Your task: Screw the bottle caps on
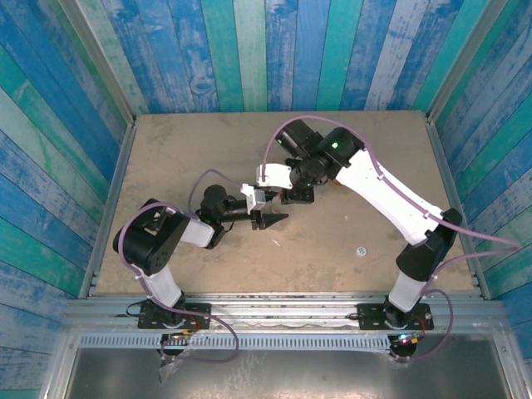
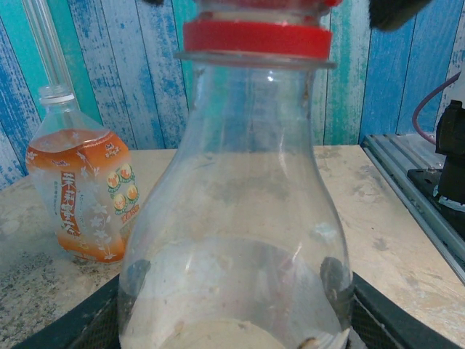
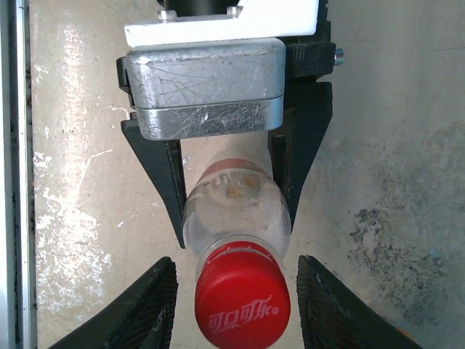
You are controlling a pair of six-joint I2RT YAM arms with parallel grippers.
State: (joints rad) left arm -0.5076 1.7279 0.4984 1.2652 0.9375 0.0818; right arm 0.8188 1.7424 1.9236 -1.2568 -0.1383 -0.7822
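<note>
Firmly the left gripper (image 3: 232,222) pinches the slim bottle (image 3: 234,203) by its body; the right gripper (image 3: 237,270) stands spread, a finger on each side of the red cap (image 3: 242,309) seated on that bottle.

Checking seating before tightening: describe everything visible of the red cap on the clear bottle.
The bright red round plastic cap has a ribbed side and white lettering on its top. It sits on the neck of the upright clear plastic bottle. The right gripper straddles it with open jaws, a gap on each side. Its tightness cannot be told.
</note>
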